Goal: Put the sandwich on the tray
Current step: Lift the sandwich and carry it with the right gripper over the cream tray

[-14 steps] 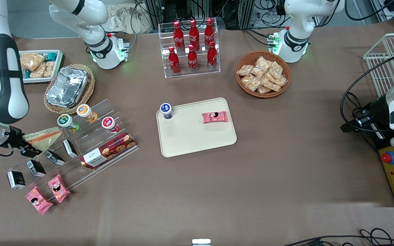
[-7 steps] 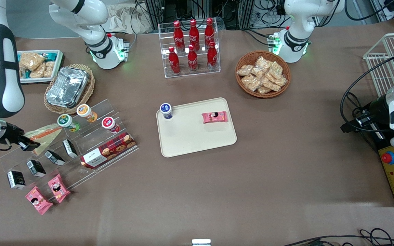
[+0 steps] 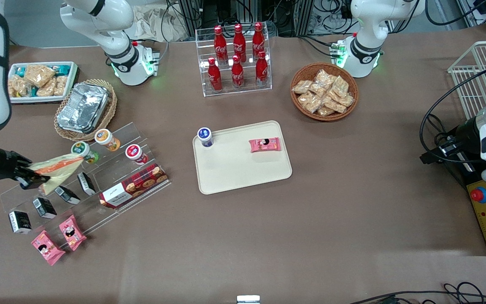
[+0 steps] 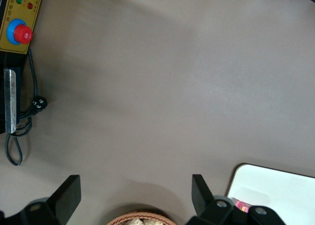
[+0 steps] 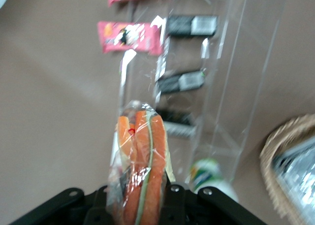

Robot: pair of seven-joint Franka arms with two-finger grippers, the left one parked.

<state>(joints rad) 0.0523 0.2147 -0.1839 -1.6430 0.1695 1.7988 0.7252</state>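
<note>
Your gripper is clamped on the sandwich, holding it above the clear acrylic rack at the working arm's end of the table. Tray sits well apart, at the sandwich's 3 o'clock in the front view.

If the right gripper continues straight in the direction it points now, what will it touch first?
Probably the clear display rack or the small black boxes on it: the gripper, shut on the sandwich, points toward them. Height is unclear, so whether it would meet them or pass above can't be told.
</note>
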